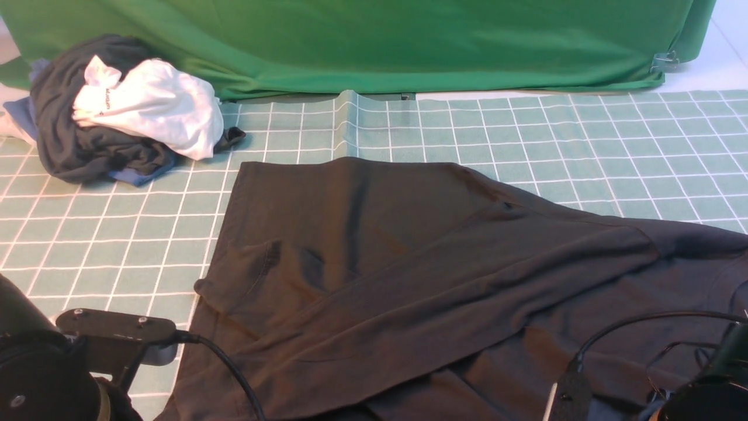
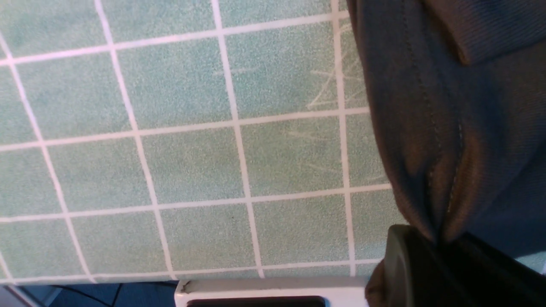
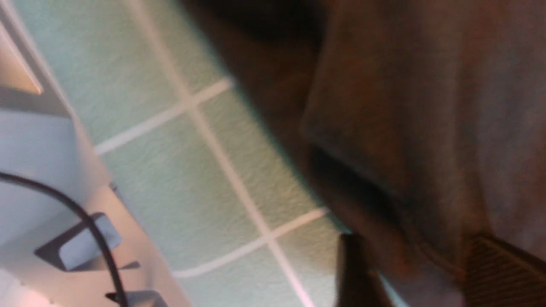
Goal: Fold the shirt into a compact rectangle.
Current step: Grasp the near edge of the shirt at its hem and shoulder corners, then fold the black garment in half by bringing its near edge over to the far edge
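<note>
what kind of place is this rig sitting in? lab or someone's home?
Most likely a robot data-collection lab bench, not a home: a grid-lined green mat is the work surface, a green backdrop cloth is clipped up behind it, and a pile of clothes sits left of the black shirt.

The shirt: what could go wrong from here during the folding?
1. The left gripper pinches only a narrow bunch at the edge of the shirt; the cloth may slip out when pulled.
2. The right gripper is still open and only now closing at the shirt; if its grip is loose, the fold may go crooked.
3. The sleeve lies diagonally across the body and may slide or bunch.
</note>
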